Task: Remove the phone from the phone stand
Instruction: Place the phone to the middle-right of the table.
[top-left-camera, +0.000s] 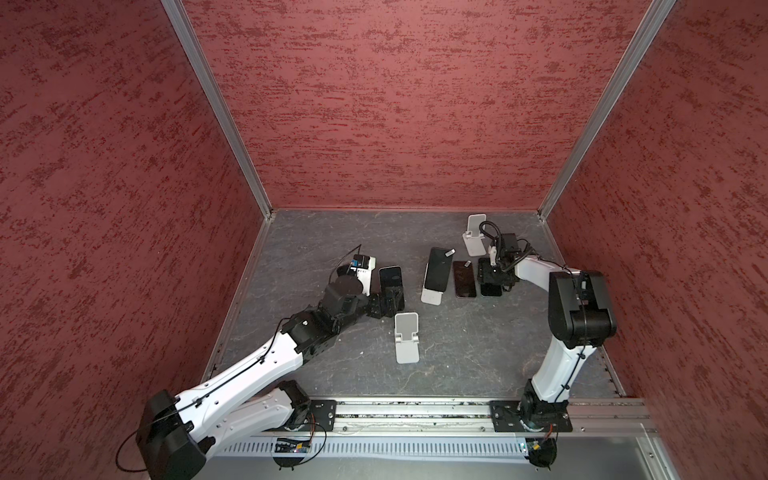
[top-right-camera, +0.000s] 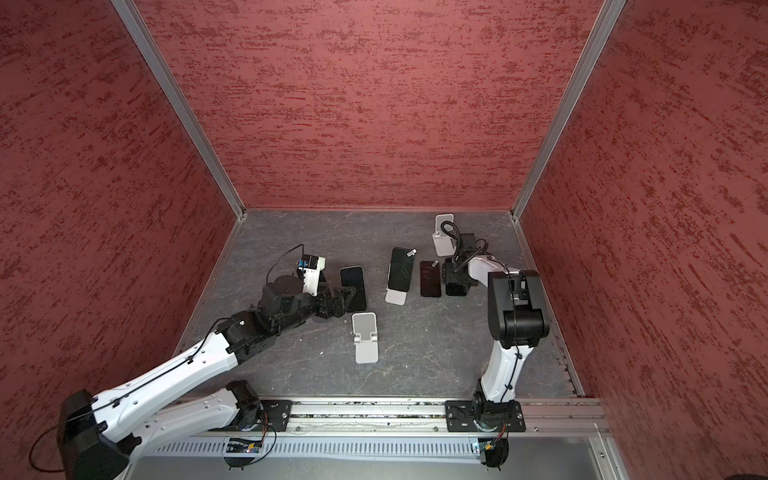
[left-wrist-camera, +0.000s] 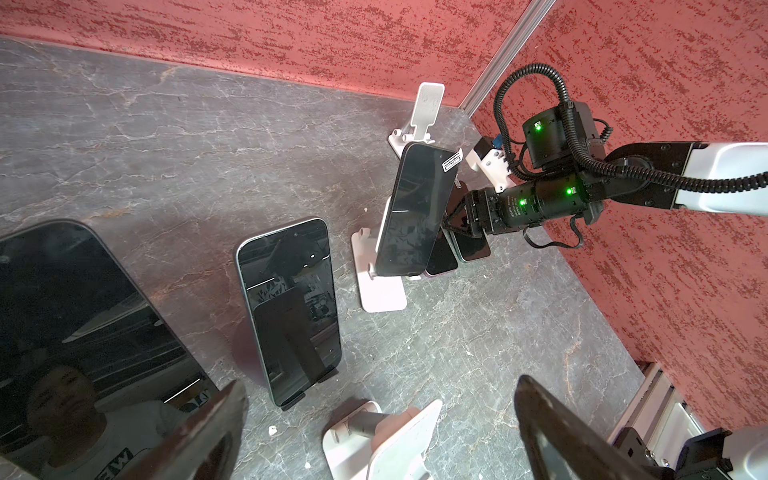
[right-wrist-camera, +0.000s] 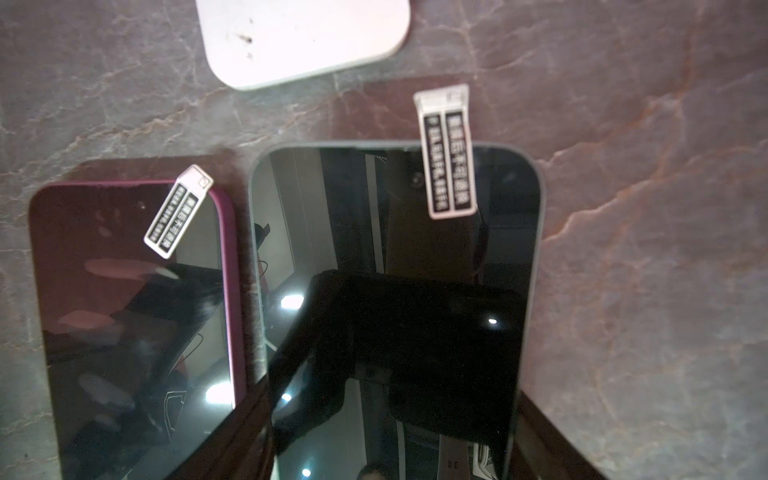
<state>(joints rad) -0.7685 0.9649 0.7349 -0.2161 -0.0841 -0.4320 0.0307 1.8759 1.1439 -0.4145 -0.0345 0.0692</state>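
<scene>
A dark phone (top-left-camera: 438, 269) (left-wrist-camera: 415, 212) leans on a white phone stand (top-left-camera: 431, 296) (left-wrist-camera: 380, 291) mid-table. My right gripper (top-left-camera: 492, 282) (right-wrist-camera: 395, 428) points down, shut on a black phone (top-left-camera: 492, 291) (right-wrist-camera: 395, 232) with one finger on each long edge. I cannot tell whether that phone touches the table. My left gripper (top-left-camera: 397, 301) (left-wrist-camera: 381, 382) is open with nothing between its fingers. It hovers over an empty white stand (top-left-camera: 406, 338) (left-wrist-camera: 382, 440), beside another dark phone (top-left-camera: 390, 276) (left-wrist-camera: 291, 311).
A maroon-cased phone (top-left-camera: 464, 279) (right-wrist-camera: 124, 291) lies flat between the occupied stand and the gripped phone. Another empty white stand (top-left-camera: 475, 235) (left-wrist-camera: 424, 108) is at the back right. A large dark phone (left-wrist-camera: 83, 332) lies close under my left wrist. Red walls enclose the table.
</scene>
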